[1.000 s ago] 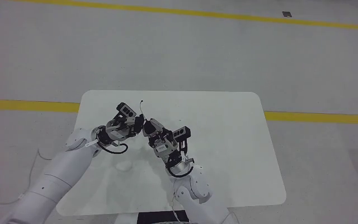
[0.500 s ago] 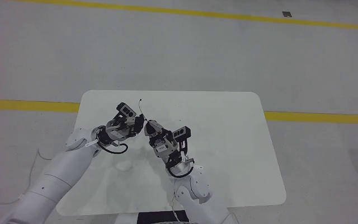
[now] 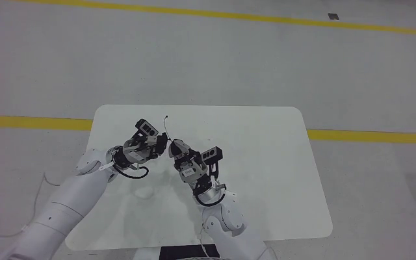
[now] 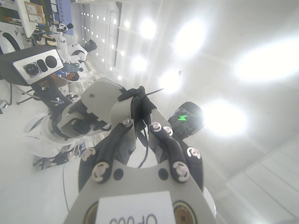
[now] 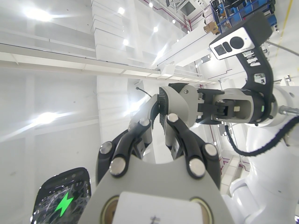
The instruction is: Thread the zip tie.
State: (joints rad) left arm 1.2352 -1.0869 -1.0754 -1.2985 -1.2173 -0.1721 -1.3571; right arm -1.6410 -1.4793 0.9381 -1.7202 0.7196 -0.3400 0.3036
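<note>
The zip tie (image 3: 166,123) is a thin black strip held in the air above the white table (image 3: 260,130), where both grippers meet. My left gripper (image 3: 161,144) comes in from the left side and is shut on the tie. In the left wrist view, its fingers (image 4: 153,117) pinch the tie's strap, a loop (image 4: 146,150) hangs back toward the palm, and the tail (image 4: 154,92) pokes out past the tips. My right gripper (image 3: 174,148) is shut against it from the other side. In the right wrist view, the right gripper (image 5: 158,117) touches the left one, with the tail (image 5: 143,91) curving beyond.
The table has rounded corners, and its front edge (image 3: 195,246) lies close to the arms' bases. Yellow floor lines (image 3: 364,136) run beside the table and behind it. Both wrist cameras stick out sideways near the meeting point.
The tie's free tail has swung slightly to the right. Both grippers stay pressed together in nearly the same spot.
</note>
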